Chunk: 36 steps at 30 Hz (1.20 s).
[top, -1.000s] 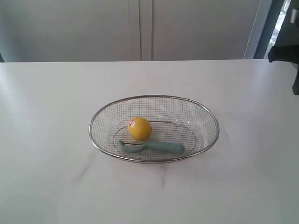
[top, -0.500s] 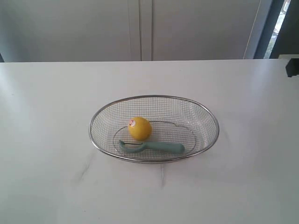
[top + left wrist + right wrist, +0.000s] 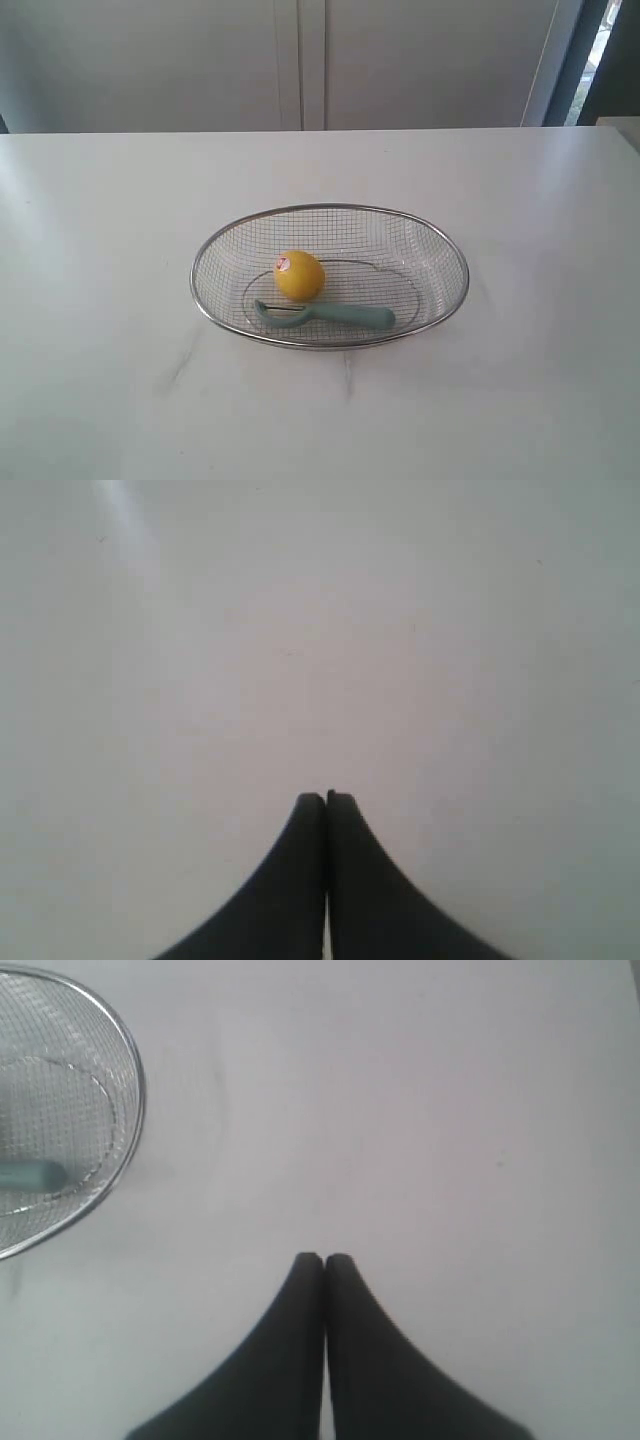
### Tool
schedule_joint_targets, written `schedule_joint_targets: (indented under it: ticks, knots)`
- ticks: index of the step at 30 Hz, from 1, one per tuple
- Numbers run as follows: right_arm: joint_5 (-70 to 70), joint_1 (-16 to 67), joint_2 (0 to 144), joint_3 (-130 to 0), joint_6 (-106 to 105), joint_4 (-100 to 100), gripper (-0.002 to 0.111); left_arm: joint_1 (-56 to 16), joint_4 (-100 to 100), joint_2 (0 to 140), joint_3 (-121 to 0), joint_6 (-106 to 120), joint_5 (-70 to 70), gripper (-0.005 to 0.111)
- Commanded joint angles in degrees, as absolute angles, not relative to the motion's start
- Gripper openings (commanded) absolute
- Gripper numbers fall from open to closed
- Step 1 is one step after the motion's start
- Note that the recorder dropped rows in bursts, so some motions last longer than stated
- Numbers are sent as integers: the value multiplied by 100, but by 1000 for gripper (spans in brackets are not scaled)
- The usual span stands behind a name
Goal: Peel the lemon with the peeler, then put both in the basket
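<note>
The silver wire-mesh basket (image 3: 440, 310) stands mid-table. Inside it rests the yellow lemon (image 3: 300, 276) with its red-and-white sticker facing up-left. The teal-handled peeler (image 3: 345, 316) lies just in front of the lemon, touching it, blade end to the left. Neither arm shows in the exterior view. My left gripper (image 3: 326, 798) is shut and empty over bare white table. My right gripper (image 3: 324, 1258) is also shut and empty, well apart from the basket (image 3: 128, 1050), whose rim and a bit of the peeler's handle (image 3: 28, 1174) appear at that view's edge.
A white table (image 3: 110, 220) stretches all round the basket. Pale cabinet doors (image 3: 300, 60) form the back wall, and a dark post (image 3: 568, 60) stands at the far right.
The right arm, seen dark at the exterior view's right edge one second ago, has drawn back out of that view. The basket, lemon and peeler have not moved.
</note>
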<state>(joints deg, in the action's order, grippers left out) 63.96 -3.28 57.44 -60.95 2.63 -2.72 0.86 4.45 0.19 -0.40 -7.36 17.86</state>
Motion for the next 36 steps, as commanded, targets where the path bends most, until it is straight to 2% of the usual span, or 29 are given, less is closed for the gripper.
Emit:
schedule_joint_targets:
  ticks: [1, 12, 36]
  knots:
    - [5999, -353, 4935, -5843, 78, -232, 0, 98, 439, 0, 0, -751, 1761, 0]
    - [4915, -353, 3131, -5266, 0, 102, 0, 98, 439, 0, 0, -751, 1761, 0]
    - [4915, -353, 2577, -5251, 0, 62, 0, 98, 439, 0, 0, -751, 1761, 0]
